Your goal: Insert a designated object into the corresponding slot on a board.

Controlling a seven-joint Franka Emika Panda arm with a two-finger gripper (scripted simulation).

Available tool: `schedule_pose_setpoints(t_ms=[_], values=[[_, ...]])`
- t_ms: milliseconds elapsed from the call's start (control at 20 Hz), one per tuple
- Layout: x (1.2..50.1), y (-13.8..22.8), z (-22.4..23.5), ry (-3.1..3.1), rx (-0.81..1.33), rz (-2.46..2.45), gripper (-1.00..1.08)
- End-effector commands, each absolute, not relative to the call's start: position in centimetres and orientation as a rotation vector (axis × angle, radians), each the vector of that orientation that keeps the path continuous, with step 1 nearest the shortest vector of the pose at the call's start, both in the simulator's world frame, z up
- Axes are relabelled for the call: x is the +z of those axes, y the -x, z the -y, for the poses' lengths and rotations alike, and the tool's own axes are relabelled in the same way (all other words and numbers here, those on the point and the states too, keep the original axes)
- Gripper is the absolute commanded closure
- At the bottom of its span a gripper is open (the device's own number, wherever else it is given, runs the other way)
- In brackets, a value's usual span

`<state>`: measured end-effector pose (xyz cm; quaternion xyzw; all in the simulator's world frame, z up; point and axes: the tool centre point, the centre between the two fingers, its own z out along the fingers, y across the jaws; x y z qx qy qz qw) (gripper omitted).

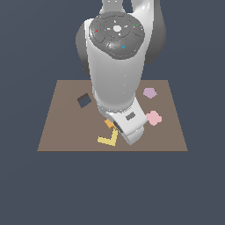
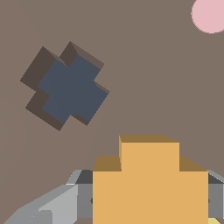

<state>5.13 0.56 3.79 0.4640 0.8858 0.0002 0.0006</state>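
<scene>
Reaching straight down over the brown board point(image 1: 61, 132), the arm hides most of its gripper point(image 2: 148, 205), whose grey fingers point(image 2: 65, 199) clamp the orange cross point(image 2: 148, 183). Through the wrist camera, the cross-shaped slot point(image 2: 68, 89) lies apart from the held block, unfilled. A yellow L-shaped piece point(image 1: 109, 139) lies just beside the wrist.

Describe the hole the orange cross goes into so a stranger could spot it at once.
Start from the flat brown board. In the wrist view, a dark plus-shaped cutout is sunk into it, beside the orange cross. The board's other dark hole is a plain square; this one has four arms.
</scene>
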Motion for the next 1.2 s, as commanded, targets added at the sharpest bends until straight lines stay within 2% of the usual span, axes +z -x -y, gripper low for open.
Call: schedule_pose_setpoints(t_ms=[0, 600, 1150], values=[[3.9, -4.3, -1.3, -1.283, 0.001, -2.865, 1.08], [4.0, 0.0, -3.2, -0.510, 0.000, -3.098, 1.08], [4.1, 2.5, -3.1, -0.097, 0.000, -3.139, 1.08]])
